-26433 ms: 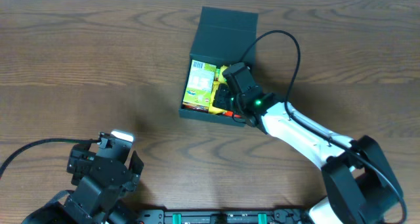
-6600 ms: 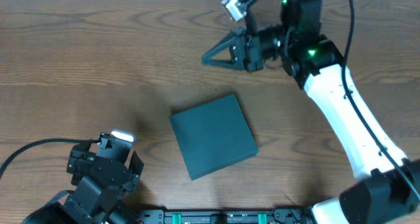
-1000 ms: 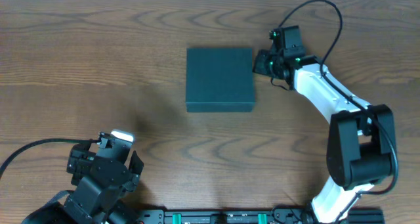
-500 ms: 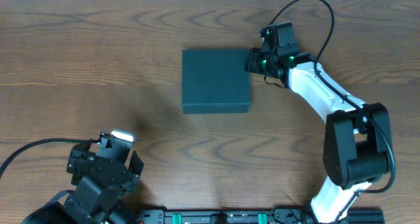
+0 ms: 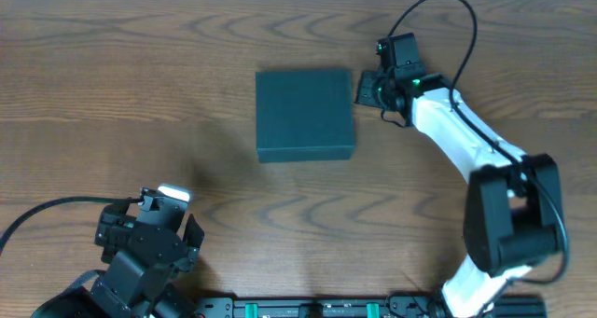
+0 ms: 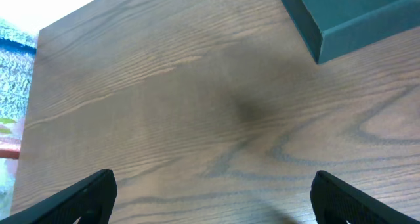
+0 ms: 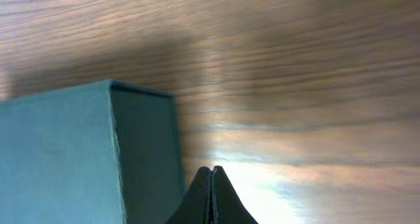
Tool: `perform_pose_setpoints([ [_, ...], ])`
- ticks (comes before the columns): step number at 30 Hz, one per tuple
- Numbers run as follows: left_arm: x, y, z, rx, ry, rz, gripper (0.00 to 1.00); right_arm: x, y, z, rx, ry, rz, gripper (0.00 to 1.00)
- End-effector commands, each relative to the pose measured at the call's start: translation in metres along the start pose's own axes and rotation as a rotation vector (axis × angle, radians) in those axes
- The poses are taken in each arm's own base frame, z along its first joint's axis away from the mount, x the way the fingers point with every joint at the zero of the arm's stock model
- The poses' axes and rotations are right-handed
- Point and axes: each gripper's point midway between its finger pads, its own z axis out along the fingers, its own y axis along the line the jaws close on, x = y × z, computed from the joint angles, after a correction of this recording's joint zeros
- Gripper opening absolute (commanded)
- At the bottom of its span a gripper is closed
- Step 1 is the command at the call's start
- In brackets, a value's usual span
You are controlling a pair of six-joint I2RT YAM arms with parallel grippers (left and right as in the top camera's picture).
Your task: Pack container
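The container is lying shut in the middle of the table, a little toward the far side, with its lid sitting flat. Packing appears to be finished, so what is going on now is probably squaring or positioning the box.

The right gripper is sitting just beside the box's right edge near the far corner. Its fingers are pressed together and pinching nothing, which suits a blunt pusher better than a grasp. The left gripper is resting at the near left, well apart from the box. It is spread wide and empty, seemingly parked to be out of the way.

The overhead view is giving the whole layout: both arms and the lid's full square top. It is not settling whether the right gripper is touching the box. The right wrist view is showing the closed tips low beside the container's side wall, with what looks like a sliver of table between them, though I cannot be sure. The left wrist view alone is showing the spread left gripper with bare wood between its fingers, one corner of the box at far right, and some blue fabric past the table's left edge.
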Motion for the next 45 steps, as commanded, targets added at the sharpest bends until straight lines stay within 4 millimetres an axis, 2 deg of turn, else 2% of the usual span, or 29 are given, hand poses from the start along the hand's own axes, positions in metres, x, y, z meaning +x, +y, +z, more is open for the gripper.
perform_pose_setpoints([
  [1, -0.003, 0.004, -0.003, -0.016, -0.015, 0.008, 0.95, -0.041, -0.006, -0.059, 0.043, -0.163, -0.075, 0.01],
  [6, -0.003, 0.004, -0.003, -0.016, -0.015, 0.007, 0.95, -0.045, -0.001, -0.125, 0.014, -0.226, -0.193, 0.01],
  [13, -0.003, 0.004, -0.003, -0.016, -0.015, 0.008, 0.95, -0.033, -0.002, -0.195, -0.08, -0.361, -0.25, 0.01],
  [16, -0.003, 0.004, -0.003, -0.016, -0.015, 0.008, 0.95, -0.023, -0.001, -0.219, -0.178, -0.439, -0.248, 0.01],
  [19, -0.003, 0.004, -0.003, -0.016, -0.015, 0.007, 0.95, -0.002, 0.011, -0.245, -0.327, -0.521, -0.354, 0.03],
  [20, -0.003, 0.004, -0.003, -0.016, -0.015, 0.007, 0.95, 0.006, 0.016, -0.255, -0.376, -0.551, -0.396, 0.09],
  [22, -0.003, 0.004, -0.003, -0.016, -0.015, 0.008, 0.95, 0.018, 0.019, -0.273, -0.441, -0.62, -0.436, 0.31],
  [23, -0.003, 0.004, -0.003, -0.016, -0.015, 0.008, 0.95, 0.023, 0.017, -0.282, -0.453, -0.66, -0.445, 0.39],
  [25, -0.003, 0.004, -0.003, -0.016, -0.015, 0.008, 0.95, 0.03, 0.01, -0.299, -0.451, -0.746, -0.452, 0.66],
  [26, -0.003, 0.004, -0.003, -0.016, -0.015, 0.007, 0.95, 0.033, 0.004, -0.308, -0.438, -0.796, -0.453, 0.95],
  [27, -0.003, 0.004, -0.003, -0.016, -0.015, 0.007, 0.95, 0.037, -0.001, -0.319, -0.422, -0.853, -0.455, 0.99],
  [29, -0.003, 0.004, -0.003, -0.016, -0.015, 0.008, 0.95, 0.044, -0.01, -0.335, -0.393, -0.943, -0.458, 0.99],
  [32, -0.003, 0.004, -0.003, -0.016, -0.015, 0.008, 0.95, 0.052, -0.017, -0.351, -0.36, -1.048, -0.464, 0.99],
  [34, -0.003, 0.004, -0.003, -0.016, -0.015, 0.008, 0.95, 0.051, -0.026, -0.354, -0.312, -1.106, -0.445, 0.99],
  [38, -0.003, 0.004, -0.003, -0.016, -0.015, 0.008, 0.95, 0.052, -0.047, -0.344, -0.216, -1.157, -0.385, 0.99],
  [45, -0.003, 0.004, -0.003, -0.016, -0.015, 0.007, 0.95, 0.061, -0.051, -0.326, -0.225, -1.272, -0.404, 0.99],
])
